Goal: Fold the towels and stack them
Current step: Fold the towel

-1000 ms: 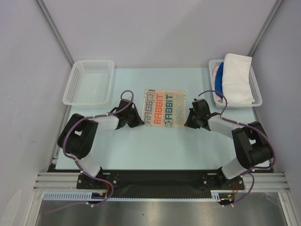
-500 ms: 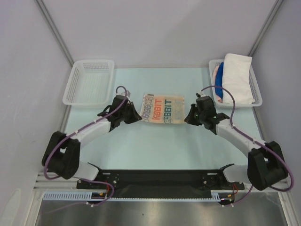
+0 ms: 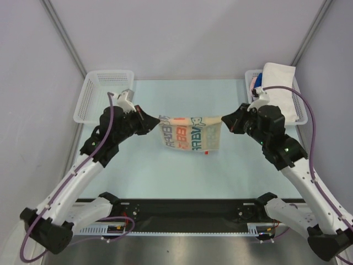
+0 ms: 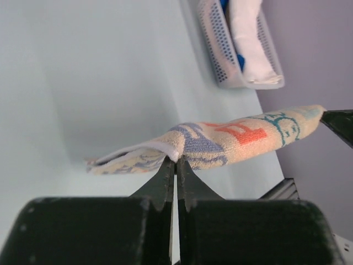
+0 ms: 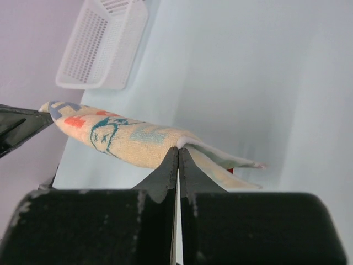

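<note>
While the lettered towel [image 3: 190, 134] hangs between the two grips: I judge the step in hand to be a fold carried through the air, so both sides should travel at one pace and one height, with the top edge stretched straight.
Setting down: let the loose lower edge meet the desk [image 3: 165, 176] first, then lay the held edge over it, corner to corner, before any release. A slack or skewed top edge would likely give a crooked fold.
Risk: each grip seems to have only a thin pinch of cloth at a corner, so a sharp pull apart may slip a corner free.
Grip, left: the left jaws are clenched on the towel's left top corner. In the left wrist view the cloth runs from their tips away toward the other grip, and a white-edged flap droops just beside them.
Grip, right: the right jaws are clenched on the right top corner, the towel stretching from their tips toward the left jaws.
Towel position: raised over the middle of the desk, between the left basket [image 3: 107, 99] and the right basket [image 3: 301, 107]. Whether its bottom edge touches the desk I cannot tell.
Other towels: a white towel [image 3: 278, 83] and a blue towel [image 4: 222, 4] lie in the right basket, apart from both jaws.
</note>
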Action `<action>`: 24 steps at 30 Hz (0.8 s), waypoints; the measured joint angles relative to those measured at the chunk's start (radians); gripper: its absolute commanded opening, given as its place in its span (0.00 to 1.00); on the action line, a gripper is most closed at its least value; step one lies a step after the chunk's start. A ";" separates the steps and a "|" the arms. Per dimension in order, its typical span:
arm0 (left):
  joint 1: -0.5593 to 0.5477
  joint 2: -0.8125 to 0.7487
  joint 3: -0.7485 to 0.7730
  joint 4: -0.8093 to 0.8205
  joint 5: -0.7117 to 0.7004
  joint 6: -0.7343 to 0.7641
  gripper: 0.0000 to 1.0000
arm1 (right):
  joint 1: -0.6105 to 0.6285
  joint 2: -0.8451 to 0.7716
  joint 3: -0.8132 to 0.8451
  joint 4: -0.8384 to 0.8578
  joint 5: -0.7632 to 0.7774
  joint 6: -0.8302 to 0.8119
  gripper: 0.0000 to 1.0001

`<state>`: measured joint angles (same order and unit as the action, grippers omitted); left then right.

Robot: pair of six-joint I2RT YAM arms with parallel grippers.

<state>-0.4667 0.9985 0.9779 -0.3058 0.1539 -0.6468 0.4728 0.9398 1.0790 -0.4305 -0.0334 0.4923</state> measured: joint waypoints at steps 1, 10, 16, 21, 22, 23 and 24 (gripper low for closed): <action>-0.004 -0.026 0.000 -0.010 0.005 0.000 0.00 | 0.011 -0.019 0.001 -0.011 0.001 0.000 0.00; -0.137 -0.330 -0.083 -0.071 0.006 -0.037 0.00 | 0.231 -0.282 -0.098 -0.102 0.072 0.081 0.00; -0.203 -0.520 -0.215 -0.151 -0.006 -0.088 0.00 | 0.406 -0.410 -0.216 -0.177 0.168 0.165 0.00; -0.206 -0.538 -0.240 -0.187 -0.030 -0.124 0.00 | 0.464 -0.377 -0.223 -0.201 0.243 0.193 0.01; -0.206 -0.521 -0.240 -0.182 -0.034 -0.129 0.00 | 0.460 -0.348 -0.218 -0.200 0.257 0.193 0.02; -0.206 -0.491 -0.240 -0.173 -0.039 -0.135 0.01 | 0.447 -0.310 -0.212 -0.199 0.264 0.192 0.02; -0.205 -0.451 -0.240 -0.163 -0.047 -0.139 0.00 | 0.426 -0.266 -0.207 -0.193 0.258 0.189 0.02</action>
<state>-0.6716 0.5472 0.7383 -0.4690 0.1074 -0.7860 0.8986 0.6735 0.8722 -0.6231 0.2249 0.6815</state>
